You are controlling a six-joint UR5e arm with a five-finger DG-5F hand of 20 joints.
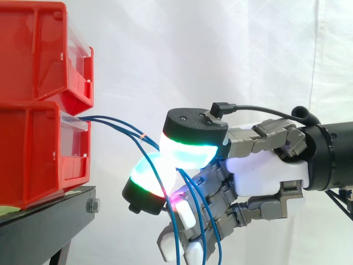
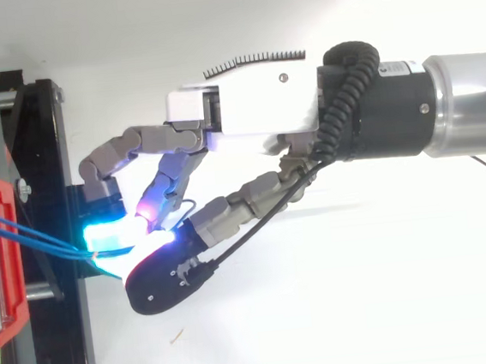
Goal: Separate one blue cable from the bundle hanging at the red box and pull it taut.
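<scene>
The hand [image 1: 259, 171] pinches blue cables [image 1: 113, 122] from the red box [image 1: 33, 149] between two pads [image 1: 187, 152], so pulling may drag several.

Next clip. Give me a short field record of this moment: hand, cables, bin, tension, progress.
hand: hand in from the right, fingers curled, two glowing pads pressed together
held: thin blue cables pinched between those pads
cable path: out of the lower red plastic bin, across to the pinch, then hanging in loops below the fingers
tension: span from bin to pads gently curved, not straight
separation: cannot tell how many cables lie in the pinch
support: bins on a black stand
backdrop: white curtain
</scene>
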